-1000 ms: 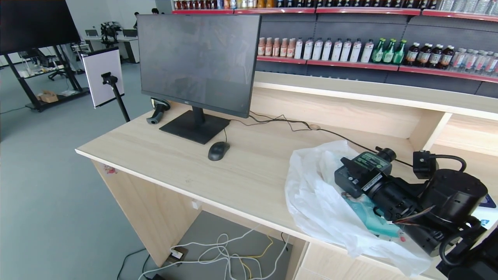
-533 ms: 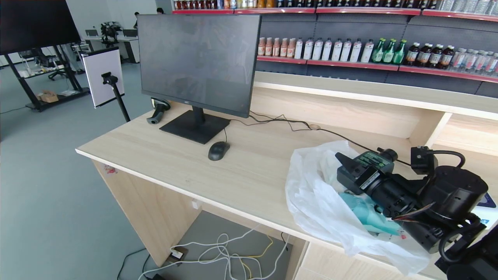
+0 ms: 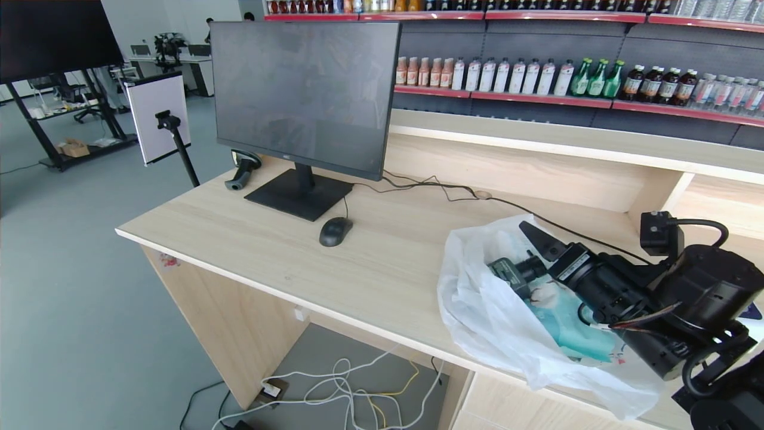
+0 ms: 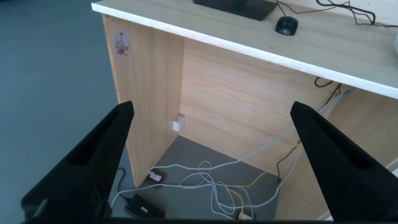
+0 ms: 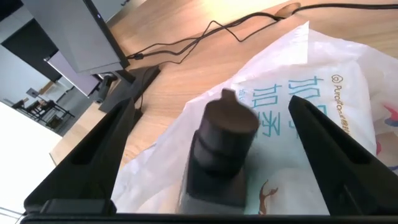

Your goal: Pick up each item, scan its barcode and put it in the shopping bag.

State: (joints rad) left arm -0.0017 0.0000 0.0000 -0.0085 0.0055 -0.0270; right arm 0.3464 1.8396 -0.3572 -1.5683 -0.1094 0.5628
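Observation:
A white plastic shopping bag [image 3: 486,316] lies open on the right of the wooden counter [image 3: 382,257]. Inside it are a teal package [image 3: 570,331] and a small dark bottle [image 3: 512,273] with a green label. My right gripper [image 3: 531,254] hovers at the bag's mouth, open, its fingers [image 5: 93,155] spread wide on either side of the dark bottle [image 5: 221,149], which rests on the teal package [image 5: 311,93]. My left gripper [image 4: 211,162] is open and empty, held low in front of the counter [image 4: 261,43], over the floor.
A monitor [image 3: 304,95] stands at the counter's back left, with a black mouse [image 3: 335,231] before it and a handheld barcode scanner [image 3: 242,170] beside its base. Cables [image 3: 441,188] run along the raised back ledge. Loose wires [image 4: 217,186] lie on the floor under the counter.
My right gripper opened, letting go of the dark bottle, and rose a little. The bottle now lies loose on the teal package.

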